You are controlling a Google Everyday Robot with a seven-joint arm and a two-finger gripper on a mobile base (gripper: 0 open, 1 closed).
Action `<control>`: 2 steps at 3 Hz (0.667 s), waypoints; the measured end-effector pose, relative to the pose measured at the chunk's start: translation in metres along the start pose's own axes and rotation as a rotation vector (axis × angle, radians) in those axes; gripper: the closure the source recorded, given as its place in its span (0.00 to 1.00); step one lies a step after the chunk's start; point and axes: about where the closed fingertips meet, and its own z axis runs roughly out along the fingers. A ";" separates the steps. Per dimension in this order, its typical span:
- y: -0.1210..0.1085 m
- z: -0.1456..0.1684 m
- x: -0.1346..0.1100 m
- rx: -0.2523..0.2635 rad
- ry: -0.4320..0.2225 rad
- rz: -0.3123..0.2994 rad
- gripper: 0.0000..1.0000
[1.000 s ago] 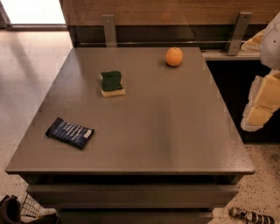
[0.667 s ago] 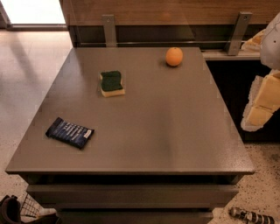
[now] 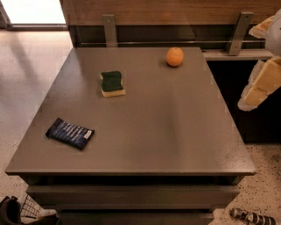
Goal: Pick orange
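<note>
1. At the bottom-left corner, on the floor, I see a dark object with a wire-mesh part point(image 3: 19, 212). The frame cuts it off, and I cannot tell what it is.
2. A dark blue packet point(image 3: 70, 133) with pale print lies flat on the table point(image 3: 167, 132) near its front-left corner, turned at a slant to the table's edge.
3. Further back, a sponge point(image 3: 112, 83) sits green side up with its yellow layer underneath. It is on the left half of the tabletop, well apart from the packet.
4. The orange point(image 3: 174, 56) rests on the table near the back edge, right of centre. It is to the right of the sponge and apart from it, and nothing touches it.
5. Behind the grey-brown table runs a wooden panel point(image 3: 175, 11) with two metal brackets, one point(image 3: 109, 30) behind the sponge and one point(image 3: 238, 31) past the orange.
6. The gripper point(image 3: 260, 85) shows as pale white and tan parts at the right edge of my view. It is off the table's right side, raised over the dark space beside it, and well apart from the orange. It is partly out of frame, and I cannot tell whether it is open or closed.
7. At the bottom right, a dark, banded, bottle-like object point(image 3: 252, 216) lies on the speckled floor.
</note>
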 end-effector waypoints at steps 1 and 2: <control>-0.041 0.018 -0.006 0.088 -0.166 0.082 0.00; -0.075 0.045 -0.024 0.137 -0.352 0.179 0.00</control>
